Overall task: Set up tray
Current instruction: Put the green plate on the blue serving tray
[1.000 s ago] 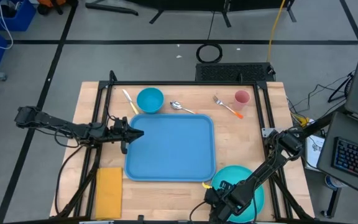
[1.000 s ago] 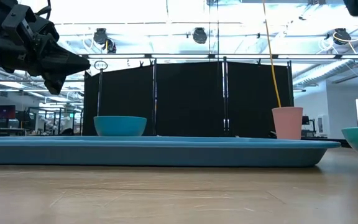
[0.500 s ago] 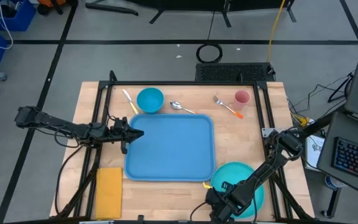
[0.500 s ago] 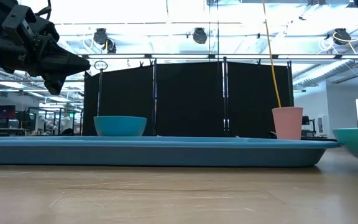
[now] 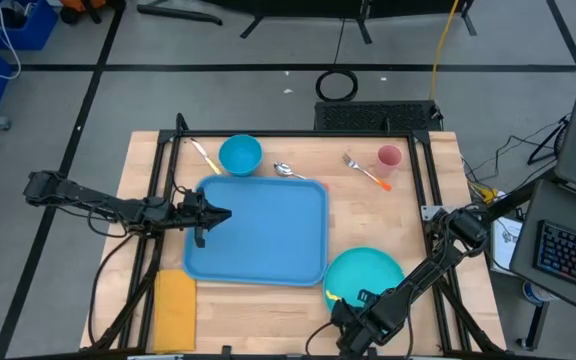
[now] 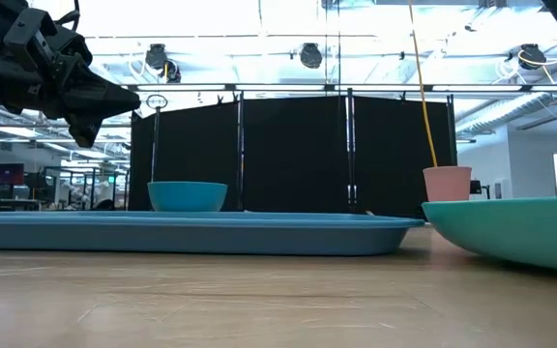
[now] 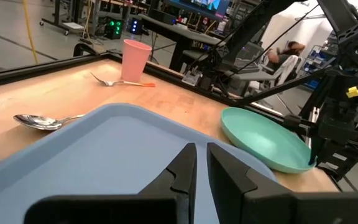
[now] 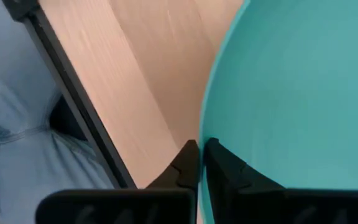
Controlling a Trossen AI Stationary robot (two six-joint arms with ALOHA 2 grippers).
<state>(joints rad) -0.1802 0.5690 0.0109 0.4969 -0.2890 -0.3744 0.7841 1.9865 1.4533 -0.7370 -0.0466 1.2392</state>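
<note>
Bright overhead glare; soft shadows, sharp focus.

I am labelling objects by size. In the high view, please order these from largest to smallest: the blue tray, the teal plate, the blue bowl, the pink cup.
1. blue tray
2. teal plate
3. blue bowl
4. pink cup

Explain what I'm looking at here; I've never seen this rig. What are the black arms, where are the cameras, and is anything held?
Two robot arms work at a wooden table. One camera looks down from above, one sits at table height, and one rides on each wrist. On the table lie a blue tray, a teal plate, a blue bowl, a pink cup, a spoon, a fork and a yellow napkin. The left gripper is shut over the tray's edge, holding nothing. The right gripper is shut on the plate's rim.
</note>
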